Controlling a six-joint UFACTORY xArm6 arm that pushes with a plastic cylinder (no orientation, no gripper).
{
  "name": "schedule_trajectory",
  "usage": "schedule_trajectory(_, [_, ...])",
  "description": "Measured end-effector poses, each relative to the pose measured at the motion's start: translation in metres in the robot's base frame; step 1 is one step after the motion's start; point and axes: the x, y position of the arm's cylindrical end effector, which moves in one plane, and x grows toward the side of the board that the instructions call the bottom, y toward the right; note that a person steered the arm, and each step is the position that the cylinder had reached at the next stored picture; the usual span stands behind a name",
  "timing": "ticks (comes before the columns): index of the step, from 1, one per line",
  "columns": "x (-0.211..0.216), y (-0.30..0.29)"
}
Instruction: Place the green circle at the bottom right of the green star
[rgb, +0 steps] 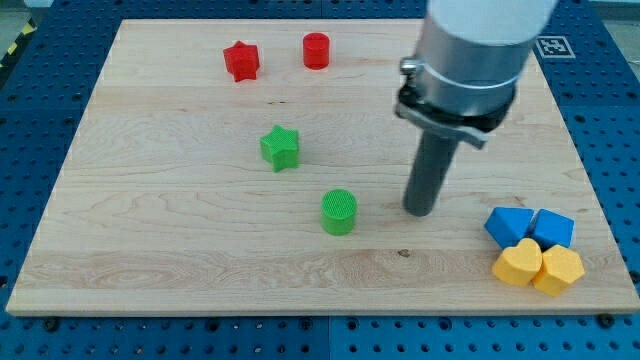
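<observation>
My tip (419, 211) is resting on the wooden board (150, 250), holding nothing, just right of the ribbed green circle block (339, 211), which is sitting lower right of the green star block (280, 147), mid-frame.

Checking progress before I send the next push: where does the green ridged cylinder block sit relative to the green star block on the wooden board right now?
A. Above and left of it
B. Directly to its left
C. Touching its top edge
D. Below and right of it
D. The green ridged cylinder block lies toward the view's bottom and right of the green star block, apart from it, while my tip stands to the cylinder's right without touching it.
</observation>
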Motion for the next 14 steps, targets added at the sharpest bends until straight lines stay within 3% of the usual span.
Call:
schedule_trajectory(2, [0.051, -0.059])
schedule_trajectory(3, [0.049, -0.095])
schedule_trajectory(4, [0.017, -0.097])
schedule_trajectory(7, [-0.008, -0.089])
schedule_trajectory(9, [0.060, -0.079])
schedule_trajectory(10, [0.062, -0.031])
schedule_trajectory(14, [0.056, -0.022])
